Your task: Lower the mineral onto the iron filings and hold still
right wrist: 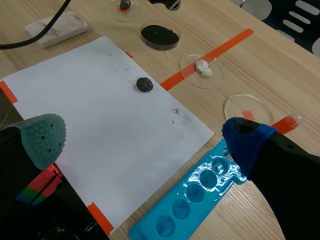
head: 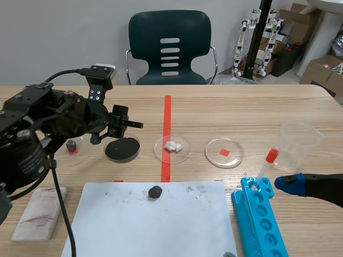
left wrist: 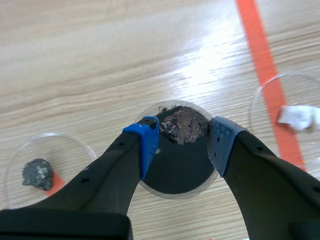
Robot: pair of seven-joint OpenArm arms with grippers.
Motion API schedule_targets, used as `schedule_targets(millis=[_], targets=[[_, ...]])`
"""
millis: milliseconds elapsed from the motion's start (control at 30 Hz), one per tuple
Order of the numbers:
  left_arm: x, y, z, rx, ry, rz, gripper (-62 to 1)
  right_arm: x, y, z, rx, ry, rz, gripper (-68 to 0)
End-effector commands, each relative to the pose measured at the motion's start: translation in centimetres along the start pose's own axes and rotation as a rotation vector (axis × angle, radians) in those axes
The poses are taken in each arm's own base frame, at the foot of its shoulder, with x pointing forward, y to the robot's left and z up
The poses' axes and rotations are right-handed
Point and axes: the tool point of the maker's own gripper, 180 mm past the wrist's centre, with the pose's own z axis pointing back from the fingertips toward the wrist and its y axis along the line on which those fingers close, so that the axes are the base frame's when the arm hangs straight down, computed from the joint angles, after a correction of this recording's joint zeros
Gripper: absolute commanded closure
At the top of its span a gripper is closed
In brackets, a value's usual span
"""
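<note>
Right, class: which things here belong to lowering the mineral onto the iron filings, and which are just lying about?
In use: left gripper, mineral, iron filings.

Lying about: paper sheet, dark lump, white pieces, grey stone, blue rack, red-capped tube, plastic cup, white block.

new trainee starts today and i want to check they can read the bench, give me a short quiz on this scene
1. True or false: the left jaws are shut on the mineral.
2. What lies on the paper? A a dark stone; B a white lump; C a test tube.
3. What fills the dish under the mineral?

Key: 1 true; 2 A; 3 black filings.
</note>
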Motion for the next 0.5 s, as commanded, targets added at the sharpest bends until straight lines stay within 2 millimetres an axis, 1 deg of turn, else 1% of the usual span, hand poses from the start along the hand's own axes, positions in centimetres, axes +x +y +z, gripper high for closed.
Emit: schedule_targets(millis=[0,100,167,333,400,467], targets=[[0.4,0.2,1.3,0.003,-0.058,-0.014,-10.0,0.7,-0.3,0.0,-0.005,-0.029,0.004,-67.9],[1.8,-0.3,4.3,-0.010,-0.190,-0.055,-10.0,0.7,-0.3,0.0,-0.005,-0.029,0.004,-67.9],[2.3,-0.7,6.6,-0.010,-0.253,-0.106,-10.0,0.7,-0.3,0.0,-0.005,-0.029,0.004,-67.9],[2.0,-2.1,12.0,-0.060,-0.310,-0.225,-10.0,0.7,-0.3,0.0,-0.005,-0.029,0.004,-67.9],[2.1,-2.2,13.9,-0.067,-0.347,-0.222,-10.0,0.7,-0.3,0.0,-0.005,-0.029,0.004,-67.9],[2.1,-2.9,15.8,-0.092,-0.397,-0.222,-10.0,0.7,-0.3,0.0,-0.005,-0.029,0.004,-67.9]])
